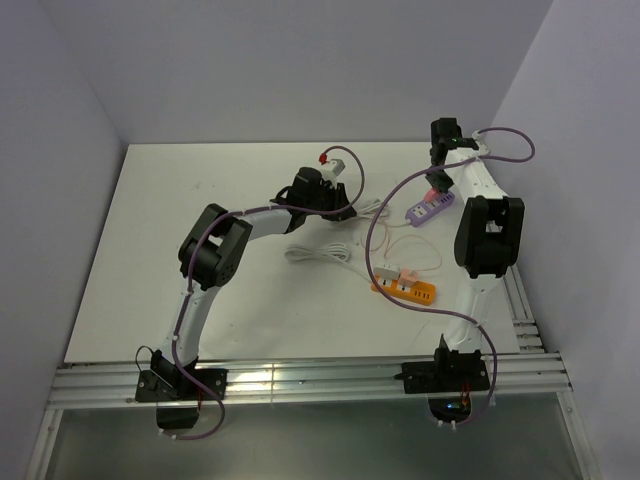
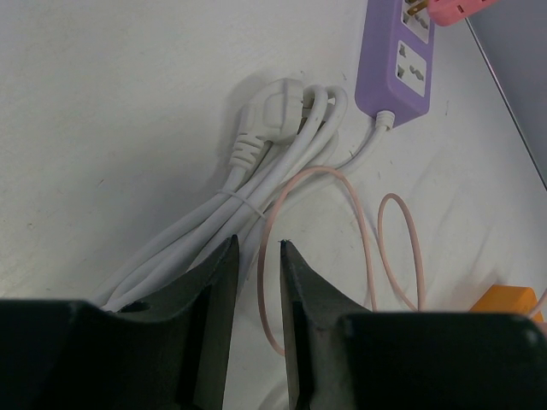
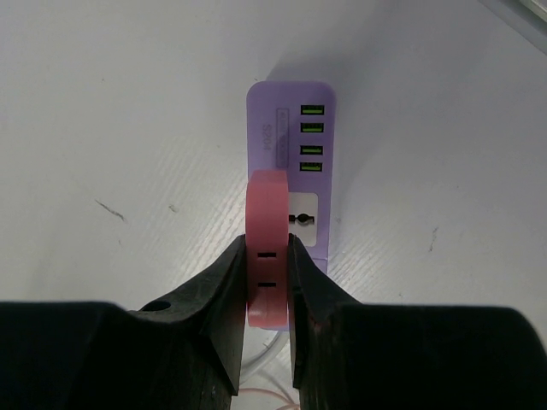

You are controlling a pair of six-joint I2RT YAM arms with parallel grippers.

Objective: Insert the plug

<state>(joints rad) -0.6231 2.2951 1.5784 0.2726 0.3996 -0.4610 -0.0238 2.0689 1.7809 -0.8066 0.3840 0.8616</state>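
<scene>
A pink plug (image 3: 267,213) is clamped between the fingers of my right gripper (image 3: 267,248), which is shut on it. The plug sits over the purple power strip (image 3: 291,128), just beside a white socket face. In the left wrist view its brass prongs show at the strip's (image 2: 397,64) top socket; how deep they sit I cannot tell. From above, the right gripper (image 1: 437,185) hangs over the strip (image 1: 432,210) at the back right. My left gripper (image 2: 256,248) is narrowly open and empty, low over a thin pink cord (image 2: 272,256) lying on the table.
A bundled white cable with its white plug (image 2: 273,107) lies left of the purple strip. An orange power strip (image 1: 405,288) with a pink and white plug sits near the middle right. A small white part with a red tip (image 1: 335,158) sits on top of my left gripper.
</scene>
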